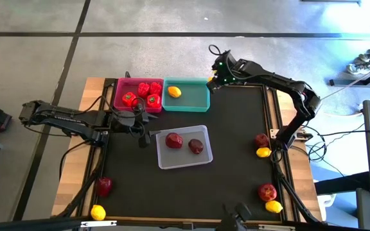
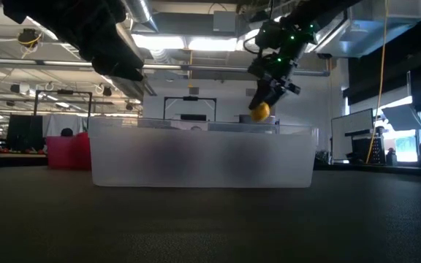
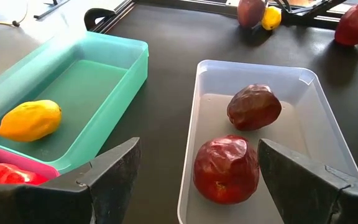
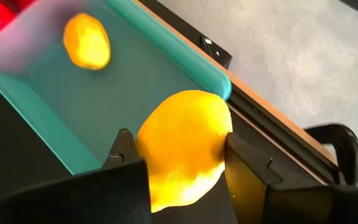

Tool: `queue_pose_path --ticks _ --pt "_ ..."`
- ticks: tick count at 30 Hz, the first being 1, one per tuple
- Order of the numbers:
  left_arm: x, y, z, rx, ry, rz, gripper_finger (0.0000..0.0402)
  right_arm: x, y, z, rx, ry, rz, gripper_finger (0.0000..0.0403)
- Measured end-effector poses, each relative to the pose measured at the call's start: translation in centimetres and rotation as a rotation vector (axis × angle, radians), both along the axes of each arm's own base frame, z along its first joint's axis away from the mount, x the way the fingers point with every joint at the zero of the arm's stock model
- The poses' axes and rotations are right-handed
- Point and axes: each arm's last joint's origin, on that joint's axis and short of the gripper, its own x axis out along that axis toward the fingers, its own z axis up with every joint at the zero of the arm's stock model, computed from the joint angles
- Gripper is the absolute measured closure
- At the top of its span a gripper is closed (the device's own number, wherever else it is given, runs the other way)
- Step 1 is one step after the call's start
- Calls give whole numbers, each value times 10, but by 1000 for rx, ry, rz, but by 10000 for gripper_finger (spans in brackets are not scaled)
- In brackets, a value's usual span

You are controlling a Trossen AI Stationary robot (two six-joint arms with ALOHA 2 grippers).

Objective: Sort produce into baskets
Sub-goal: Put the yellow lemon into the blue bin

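Observation:
My right gripper is shut on a yellow lemon above the right end of the teal tray, which holds one other lemon. The pink tray holds several red peppers. The translucent tray holds two dark red apples. My left gripper is open and empty, just left of the translucent tray and above the table. My right gripper pinches the lemon's two opposite sides between its two fingers. The fingers come from above, pointing down. The lemon hangs at the fingertips, lifted clear above the teal tray.
Loose produce lies on the table: an apple and a lemon at the near left, an apple with a lemon at the right, and an apple with a lemon at the near right.

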Motion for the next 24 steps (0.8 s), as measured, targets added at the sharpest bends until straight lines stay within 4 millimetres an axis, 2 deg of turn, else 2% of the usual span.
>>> queue_pose_path --ticks 14,18,24 --pt "0 0 0 6 2 -3 84 17 3 6 -78 -104 36 300" --pt "0 0 0 6 2 -3 84 25 -2 -7 -63 -104 48 300" --pt "0 0 0 6 2 -3 84 40 -12 -39 -24 -56 59 300"
